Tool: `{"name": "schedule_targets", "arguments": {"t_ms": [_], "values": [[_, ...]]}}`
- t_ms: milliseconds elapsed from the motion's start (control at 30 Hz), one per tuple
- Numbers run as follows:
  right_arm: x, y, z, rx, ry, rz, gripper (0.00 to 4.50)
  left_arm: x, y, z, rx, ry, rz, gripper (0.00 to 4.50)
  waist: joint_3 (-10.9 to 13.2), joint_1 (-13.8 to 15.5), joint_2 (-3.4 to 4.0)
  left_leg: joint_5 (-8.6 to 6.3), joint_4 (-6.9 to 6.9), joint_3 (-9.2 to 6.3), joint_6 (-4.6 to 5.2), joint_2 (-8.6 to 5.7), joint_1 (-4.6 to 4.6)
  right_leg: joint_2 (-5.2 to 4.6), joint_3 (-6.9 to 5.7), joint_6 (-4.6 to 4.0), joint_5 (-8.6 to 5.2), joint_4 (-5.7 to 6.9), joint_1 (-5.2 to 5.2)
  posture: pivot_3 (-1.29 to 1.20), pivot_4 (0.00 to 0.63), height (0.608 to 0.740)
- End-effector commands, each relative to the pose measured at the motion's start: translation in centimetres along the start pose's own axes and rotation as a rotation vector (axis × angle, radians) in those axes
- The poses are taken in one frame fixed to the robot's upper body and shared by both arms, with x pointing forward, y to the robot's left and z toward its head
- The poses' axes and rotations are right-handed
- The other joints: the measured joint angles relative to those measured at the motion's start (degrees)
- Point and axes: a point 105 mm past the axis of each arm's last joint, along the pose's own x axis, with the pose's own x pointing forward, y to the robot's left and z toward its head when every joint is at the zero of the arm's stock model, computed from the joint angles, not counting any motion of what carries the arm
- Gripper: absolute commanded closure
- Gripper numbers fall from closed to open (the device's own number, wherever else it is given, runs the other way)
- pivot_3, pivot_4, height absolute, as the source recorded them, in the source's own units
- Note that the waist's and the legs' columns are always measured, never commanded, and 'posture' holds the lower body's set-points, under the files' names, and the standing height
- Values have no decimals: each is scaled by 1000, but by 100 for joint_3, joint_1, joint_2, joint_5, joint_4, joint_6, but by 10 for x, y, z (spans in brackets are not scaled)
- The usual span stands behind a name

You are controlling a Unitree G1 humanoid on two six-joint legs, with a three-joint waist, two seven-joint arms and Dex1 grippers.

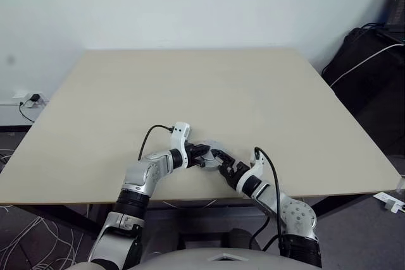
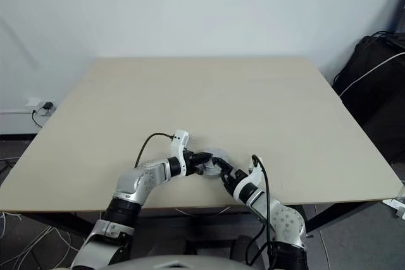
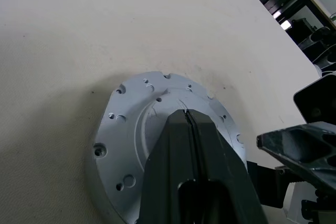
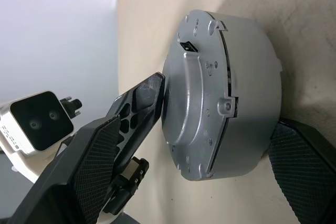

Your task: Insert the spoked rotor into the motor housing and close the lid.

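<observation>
Table bare but for assy near front edge. Motor housing sits there w/ lid already on, thin seam showing. Right gripper spread wide, straddling housing, prob. to steady it. Left gripper fully closed, tips pressing lid centre, likely seating it.

The lid looked like matt, machined grey metal, and so did the motor housing under it. The tabletop was pale, matt and faintly grainy. The left tool was smooth black plastic; the right tool's pads had a fine cross-hatched texture.
</observation>
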Motion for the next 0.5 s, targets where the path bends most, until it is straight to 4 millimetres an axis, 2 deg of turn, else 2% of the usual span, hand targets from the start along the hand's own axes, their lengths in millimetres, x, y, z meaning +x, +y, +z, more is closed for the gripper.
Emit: {"name": "schedule_targets", "arguments": {"t_ms": [33, 333, 400, 500], "values": [[4, 28, 1, -7, -12, 120, 18, -4, 13, -23, -41, 85, 62, 4500, 0, 1, 0, 0, 0, 0, 0, 0, 0, 0, 0, 0, 0, 0, 0, 0, 0, 740], [-4, 26, 1, -9, -11, 119, 18, -4, 13, -26, -53, 84, 64, 4500, -5, 14, 8, 0, 0, 0, 0, 0, -1, -3, 0, 0, -1, -2, 0, 0, 0, 740], [-4, 27, 2, -17, -20, 120, 404, -4, 13, -27, -54, 86, 64, 4500, -5, 16, 8, 0, 0, 0, 0, 0, -1, -3, 0, 0, -1, -2, 0, 0, 0, 740], [-4, 29, 4, -32, -31, 127, 404, -4, 13, -27, -55, 89, 64, 4500, -6, 18, 8, 0, 0, 0, 0, -1, -2, -4, 0, 0, -1, -3, 0, 0, 0, 740]]}}
